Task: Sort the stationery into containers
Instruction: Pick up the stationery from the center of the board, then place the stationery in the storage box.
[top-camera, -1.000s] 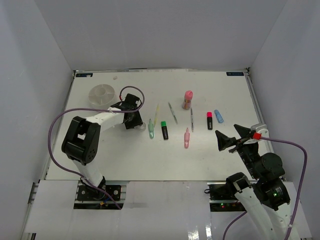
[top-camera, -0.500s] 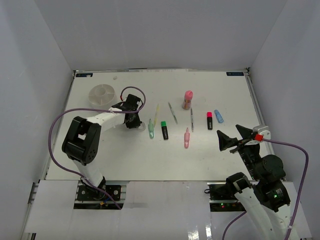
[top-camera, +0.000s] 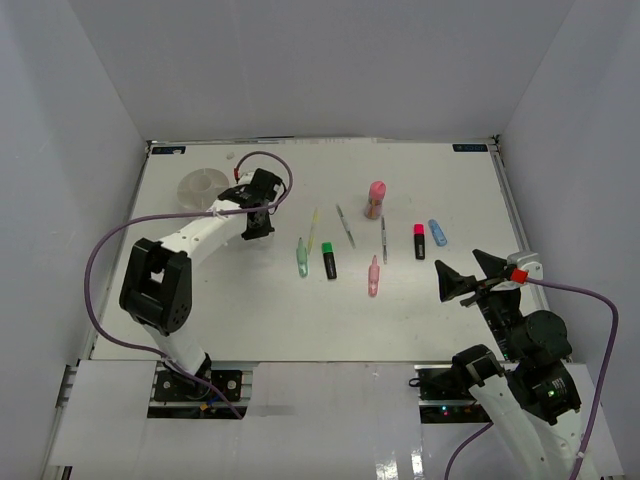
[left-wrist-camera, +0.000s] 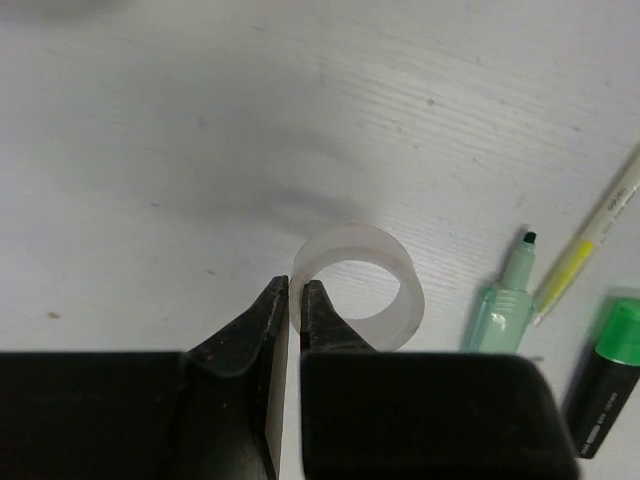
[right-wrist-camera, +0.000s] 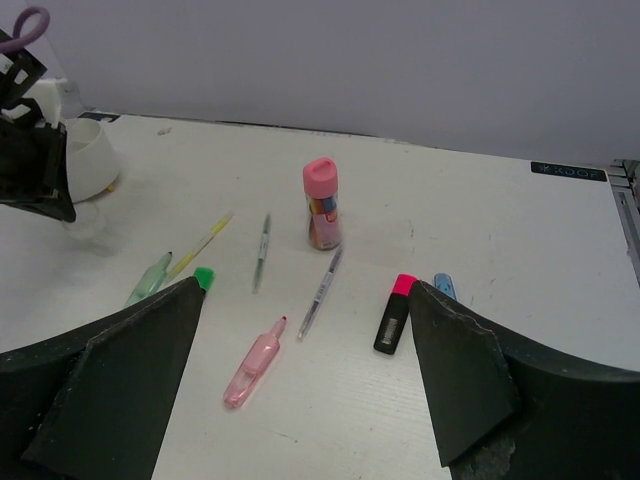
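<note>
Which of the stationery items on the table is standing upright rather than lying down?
The pink-capped tube, standing on its base. The markers and pens around it all lie flat.

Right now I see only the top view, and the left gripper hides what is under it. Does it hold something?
Observer: Yes. In the left wrist view the left gripper is shut on the tape roll. It pinches the wall, with one finger inside the ring and one outside.
Operator: Good. Is the tube standing or lying? From above I cannot tell.
Observer: Standing. The right wrist view shows the tube upright, with its pink cap on top.
Operator: And the pale green marker, is it capped?
Observer: No. In the left wrist view the pale green marker lies with its dark tip bare.
</note>
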